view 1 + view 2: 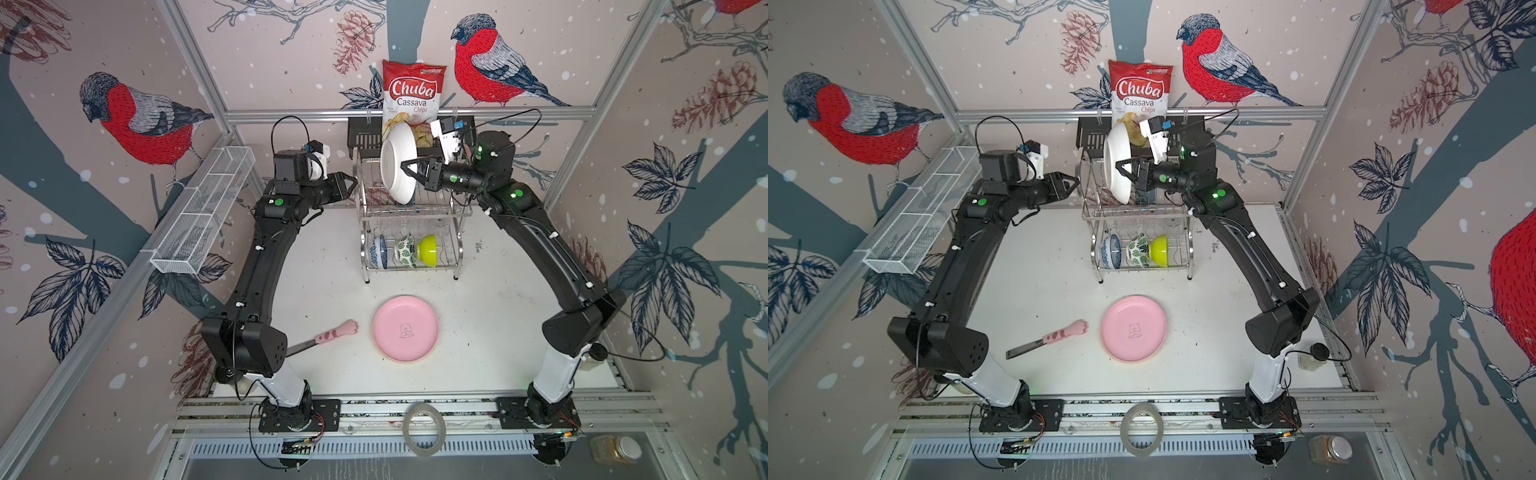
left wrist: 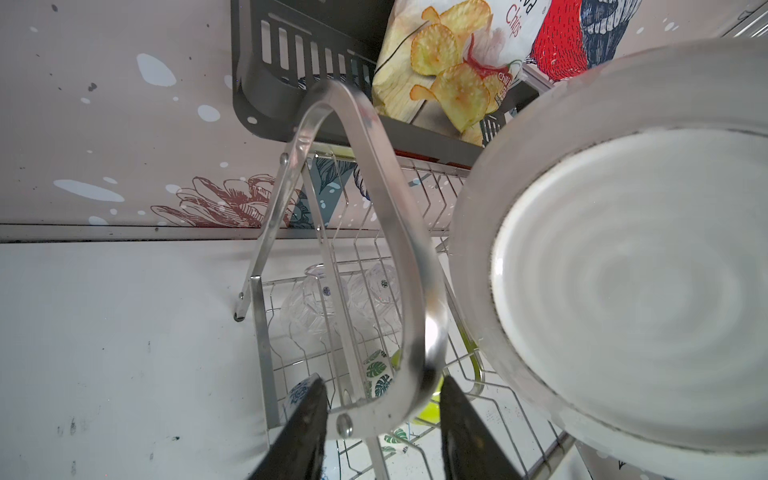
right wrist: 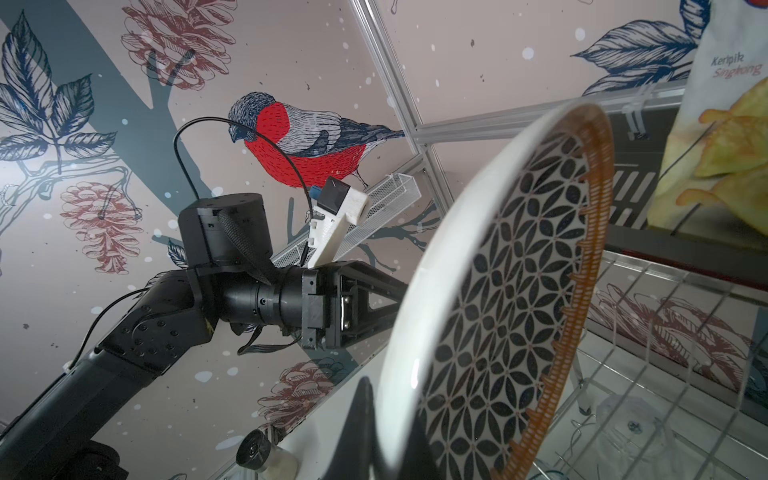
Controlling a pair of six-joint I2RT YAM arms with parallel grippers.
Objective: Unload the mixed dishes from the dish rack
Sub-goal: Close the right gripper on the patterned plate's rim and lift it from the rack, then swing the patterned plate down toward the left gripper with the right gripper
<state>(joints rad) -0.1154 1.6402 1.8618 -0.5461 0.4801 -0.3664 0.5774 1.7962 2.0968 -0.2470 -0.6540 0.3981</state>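
Observation:
The steel dish rack (image 1: 415,210) (image 1: 1138,211) stands at the back middle of the table. Above its top shelf a plate (image 1: 392,158) (image 1: 1115,145) is held on edge and tilted; its back is white and its face (image 3: 498,291) has a black-white geometric pattern. My right gripper (image 1: 405,166) (image 3: 390,415) is shut on the plate's rim. My left gripper (image 1: 355,183) (image 2: 382,380) is open around the rack's left arched handle (image 2: 395,232). On the lower shelf sit a blue-floral bowl (image 1: 379,251), a green-leaf bowl (image 1: 405,249) and a lime bowl (image 1: 428,250). Clear glasses (image 2: 324,299) lie behind them. A pink plate (image 1: 405,328) lies flat on the table.
A pink paw-handled utensil (image 1: 332,334) lies left of the pink plate. A black slotted basket (image 1: 363,133) holding a chips bag (image 1: 411,91) hangs close behind the rack. A white mesh basket (image 1: 203,208) runs along the left wall. A tape roll (image 1: 424,430) and a jar (image 1: 615,449) sit at the front.

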